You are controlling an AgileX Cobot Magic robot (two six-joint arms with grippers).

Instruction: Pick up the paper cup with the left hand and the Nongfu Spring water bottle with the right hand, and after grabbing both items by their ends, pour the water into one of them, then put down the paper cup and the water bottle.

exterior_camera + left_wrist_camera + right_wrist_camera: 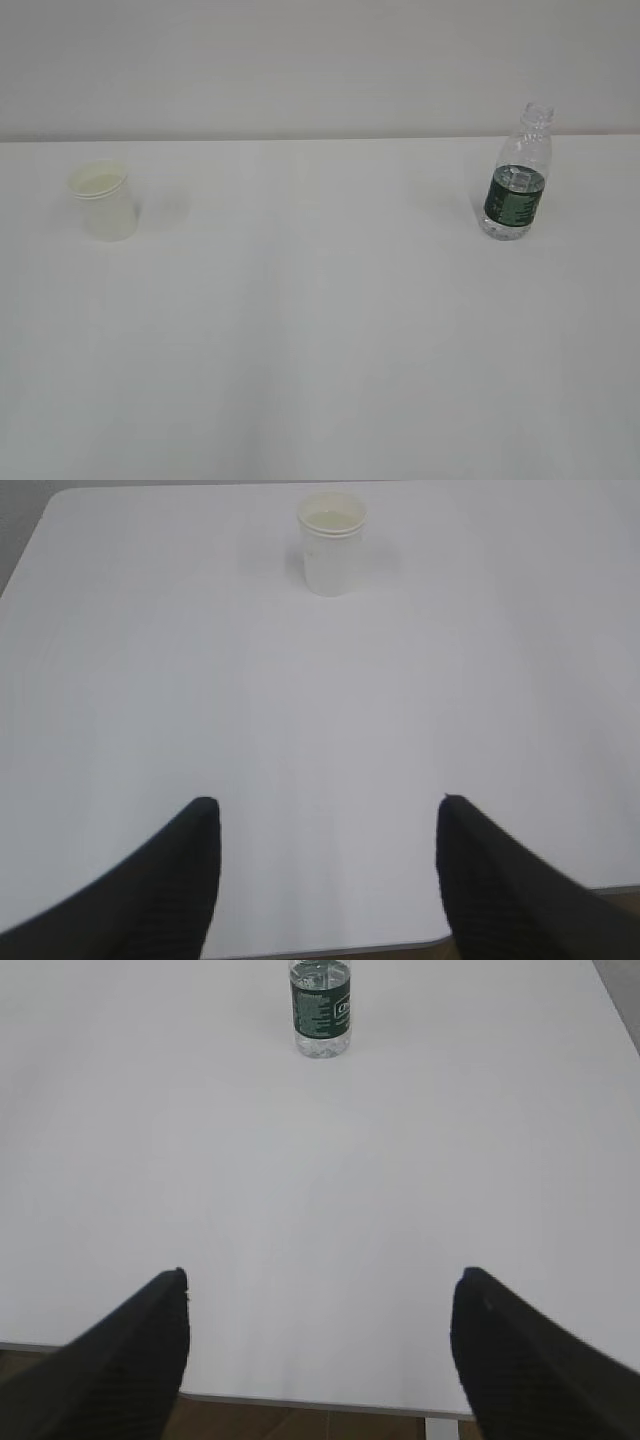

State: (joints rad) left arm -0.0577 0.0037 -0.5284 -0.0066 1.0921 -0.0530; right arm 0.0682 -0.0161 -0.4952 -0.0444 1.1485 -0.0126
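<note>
Both end effectors are held at the near edge of the white surface (320,350): the left end effector (328,825) and the right end effector (320,1300) are seen spread apart, nothing gripped. Toward the far edge, the paper cup (104,201) is stood upright at the left, the Nongfu Spring water bottle (518,175) upright at the right.

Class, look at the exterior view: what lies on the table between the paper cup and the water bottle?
Nothing: between the paper cup and the water bottle there is only bare white table, as the exterior view shows.
</note>
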